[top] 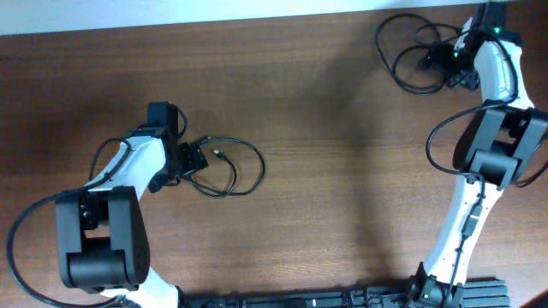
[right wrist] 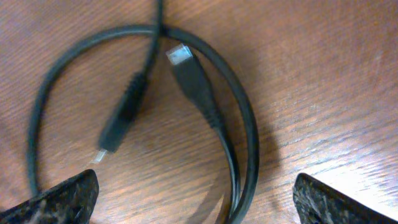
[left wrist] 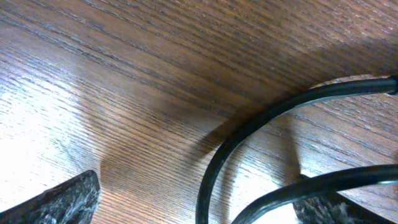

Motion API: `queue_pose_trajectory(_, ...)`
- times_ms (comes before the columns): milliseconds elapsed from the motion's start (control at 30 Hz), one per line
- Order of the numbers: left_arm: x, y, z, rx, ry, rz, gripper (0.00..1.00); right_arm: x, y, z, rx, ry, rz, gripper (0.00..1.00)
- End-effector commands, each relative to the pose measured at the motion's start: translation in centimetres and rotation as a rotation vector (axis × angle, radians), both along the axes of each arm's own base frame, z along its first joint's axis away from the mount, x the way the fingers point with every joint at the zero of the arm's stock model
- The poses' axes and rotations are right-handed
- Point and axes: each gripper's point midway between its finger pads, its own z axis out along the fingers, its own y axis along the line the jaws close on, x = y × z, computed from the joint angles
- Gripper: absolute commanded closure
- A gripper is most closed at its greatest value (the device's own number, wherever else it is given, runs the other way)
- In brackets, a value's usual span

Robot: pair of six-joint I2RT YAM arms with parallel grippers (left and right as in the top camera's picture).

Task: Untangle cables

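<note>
Both spread apart, the left gripper is straddling a cable at 9 o'clock, and the right gripper is hanging over cables at 2 o'clock.

Surface is a table of dark brown wood, grain visible. A white strip borders its far edge. Light glare on wood.

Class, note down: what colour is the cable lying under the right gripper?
The cable is black, its plug tip pale; best in the right wrist view.
</note>
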Motion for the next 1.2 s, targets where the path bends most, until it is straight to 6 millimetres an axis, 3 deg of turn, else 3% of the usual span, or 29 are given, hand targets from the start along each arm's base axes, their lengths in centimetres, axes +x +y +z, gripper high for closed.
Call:
queue_pose_trajectory(0,-1.6,1.1,-1.5,0.053,0.065,0.01,0.01,-1.3,0.3,-3.2,0.063,0.063,-0.194,0.01)
queue_pose_trajectory(67,-1.6,1.1,-1.5,0.053,0.065,0.01,0.01,-0.9,0.4,-4.1,0.111,0.037,-0.332,0.01)
queue_pose_trajectory(167,-1.6,1.1,-1.5,0.053,0.065,0.01,0.01,2.0,2.0,-3.4,0.198,-0.084,-0.295,0.02)
queue_pose_trajectory(233,-1.6,1.1,-1.5,0.053,0.065,0.01,0.01,2.3,2.2,-3.3,0.234,-0.095,-0.343,0.01)
queue_pose_trajectory(333,-1.6,1.1,-1.5,0.053,0.065,0.01,0.01,1.3,0.8,-3.9,0.003,-0.045,-0.334,0.02)
queue_pose_trajectory(400,-1.6,1.1,-1.5,0.053,0.065,0.01,0.01,0.9,0.8,-4.1,-0.11,-0.015,-0.318,0.01)
queue_pose_trajectory(433,-1.6,1.1,-1.5,0.053,0.065,0.01,0.01,0.2,1.3,-4.5,-0.158,0.018,-0.315,0.13)
queue_pose_trajectory(567,-1.6,1.1,-1.5,0.053,0.065,0.01,0.01,-2.1,1.4,-5.5,-0.164,0.114,-0.313,0.96)
queue_pose_trajectory(600,-1.6,1.1,-1.5,0.053,0.065,0.01,0.01,-2.2,1.0,-5.5,-0.169,0.116,-0.301,0.96)
queue_pose_trajectory(700,-1.6,1.1,-1.5,0.053,0.065,0.01,0.01,-2.0,-2.8,-4.1,-0.193,0.082,-0.307,0.96)
queue_pose_trajectory(833,-1.6,1.1,-1.5,0.053,0.065,0.01,0.01,-2.5,-11.2,-1.8,-0.203,-0.025,-0.458,0.96)
queue_pose_trajectory(933,-1.6,1.1,-1.5,0.053,0.065,0.01,0.01,-1.4,-15.3,-0.4,-0.158,-0.177,-0.504,0.96)
queue_pose_trajectory(1067,-1.6,1.1,-1.5,0.053,0.065,0.01,0.01,1.2,-19.0,3.2,-0.254,-0.385,-0.523,0.96)
queue_pose_trajectory(1133,-1.6,1.1,-1.5,0.053,0.065,0.01,0.01,1.6,-19.8,4.1,-0.294,-0.419,-0.53,0.96)
queue_pose_trajectory(1167,-1.6,1.1,-1.5,0.053,0.065,0.01,0.01,1.7,-19.8,4.2,-0.295,-0.425,-0.531,0.89)
